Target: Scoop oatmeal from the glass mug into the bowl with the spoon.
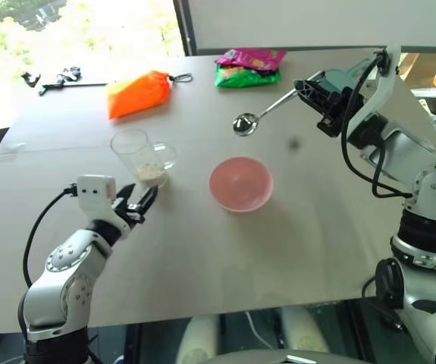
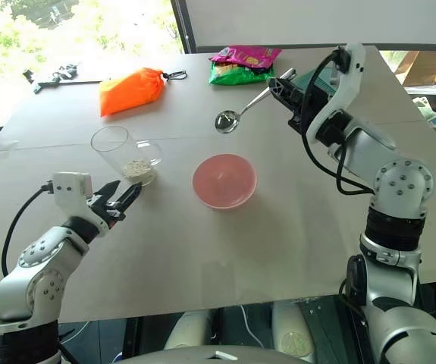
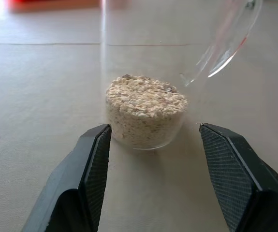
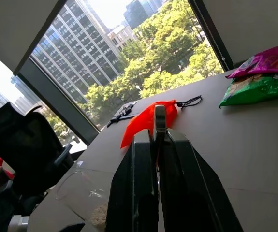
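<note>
My right gripper (image 2: 284,89) pinches the spoon (image 2: 236,112) by its handle; left gripper (image 2: 119,200) gapes empty before the glass mug (image 2: 123,156) — slick, breakable, grip its base.

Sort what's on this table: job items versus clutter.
Job: glass mug, oatmeal, spoon, bowl.

Lying about: orange pouch, pink snack packet, green snack packet, black strap.

The mug (image 1: 140,156) holding oatmeal (image 1: 152,174) is sitting left of the bowl (image 1: 240,184), mid-table (image 1: 202,258), bags (image 1: 249,67) lying along the far edge.
</note>
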You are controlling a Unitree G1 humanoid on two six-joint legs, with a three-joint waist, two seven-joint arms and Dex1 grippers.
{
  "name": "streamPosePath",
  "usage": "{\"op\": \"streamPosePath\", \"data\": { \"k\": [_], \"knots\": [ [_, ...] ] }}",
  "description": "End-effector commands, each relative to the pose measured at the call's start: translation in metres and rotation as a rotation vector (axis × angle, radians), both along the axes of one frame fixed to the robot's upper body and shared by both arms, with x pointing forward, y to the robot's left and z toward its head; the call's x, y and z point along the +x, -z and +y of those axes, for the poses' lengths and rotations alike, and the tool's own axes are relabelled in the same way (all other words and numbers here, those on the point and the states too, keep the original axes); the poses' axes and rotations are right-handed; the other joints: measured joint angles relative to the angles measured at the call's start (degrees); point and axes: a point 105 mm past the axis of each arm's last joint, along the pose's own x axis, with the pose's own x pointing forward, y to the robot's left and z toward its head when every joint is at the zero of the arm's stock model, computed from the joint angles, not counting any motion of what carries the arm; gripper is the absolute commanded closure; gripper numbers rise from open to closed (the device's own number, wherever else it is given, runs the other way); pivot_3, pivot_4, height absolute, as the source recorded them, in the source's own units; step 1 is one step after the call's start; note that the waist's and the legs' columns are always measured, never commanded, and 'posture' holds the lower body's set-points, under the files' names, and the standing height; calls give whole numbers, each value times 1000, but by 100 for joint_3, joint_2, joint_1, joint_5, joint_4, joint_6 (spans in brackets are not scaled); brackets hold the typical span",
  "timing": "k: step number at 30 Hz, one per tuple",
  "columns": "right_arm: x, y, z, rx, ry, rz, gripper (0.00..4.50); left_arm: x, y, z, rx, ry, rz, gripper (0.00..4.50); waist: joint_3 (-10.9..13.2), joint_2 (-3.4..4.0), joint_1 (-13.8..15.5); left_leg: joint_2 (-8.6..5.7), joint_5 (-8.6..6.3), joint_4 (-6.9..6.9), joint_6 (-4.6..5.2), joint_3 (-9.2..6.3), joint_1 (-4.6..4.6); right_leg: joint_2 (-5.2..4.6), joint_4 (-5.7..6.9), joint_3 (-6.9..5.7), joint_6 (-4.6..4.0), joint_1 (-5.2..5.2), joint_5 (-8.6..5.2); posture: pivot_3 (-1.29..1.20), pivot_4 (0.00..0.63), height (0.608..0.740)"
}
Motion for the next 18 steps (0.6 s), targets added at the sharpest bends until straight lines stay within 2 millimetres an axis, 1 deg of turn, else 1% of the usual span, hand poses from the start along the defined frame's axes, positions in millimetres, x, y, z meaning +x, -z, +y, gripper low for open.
{"op": "streamPosePath", "data": {
  "k": [1, 3, 6, 9, 13, 18],
  "knots": [
    [-7, -14, -1, 10, -5, -68, 4500, -7, -9, -25, -9, 116, -37, 1521, 0, 0, 12, 0, 0, -1, 0, 0, 0, -1, 0, 0, 0, 0, 0, 0, 150, 740],
    [-7, -14, -1, 9, -5, -68, 4500, -4, -10, -26, -14, 105, -43, 1521, 0, 0, 23, 1, 0, -1, 1, -3, 1, 1, 2, -3, 0, 0, 0, 0, 150, 740],
    [-7, -15, -1, 7, -4, -69, 4500, 7, -9, -26, -7, 75, -50, 1521, 0, 0, 38, 0, -11, 0, 20, -2, 2, 1, 4, -3, 0, 0, 0, 0, 150, 740],
    [-7, -15, 0, 6, -6, -70, 4500, 16, -7, -28, 17, 74, -43, 1521, 0, 0, 38, -1, -10, 1, 18, -2, 2, 1, 4, -3, 0, 1, 0, 0, 150, 740],
    [-7, -15, 1, 1, -10, -72, 4500, 28, -8, -24, 35, 61, -44, 1521, 0, 0, 29, -1, 0, 0, 0, -2, 1, 2, 3, -3, 0, 0, 0, 0, 150, 740],
    [-8, -14, 0, 0, -5, -73, 4500, 32, -7, -17, 49, 25, -40, 1521, 0, 0, 24, -1, 0, 0, 0, -2, 1, 1, 2, -2, 0, 0, 0, 0, 150, 740]
  ]
}}
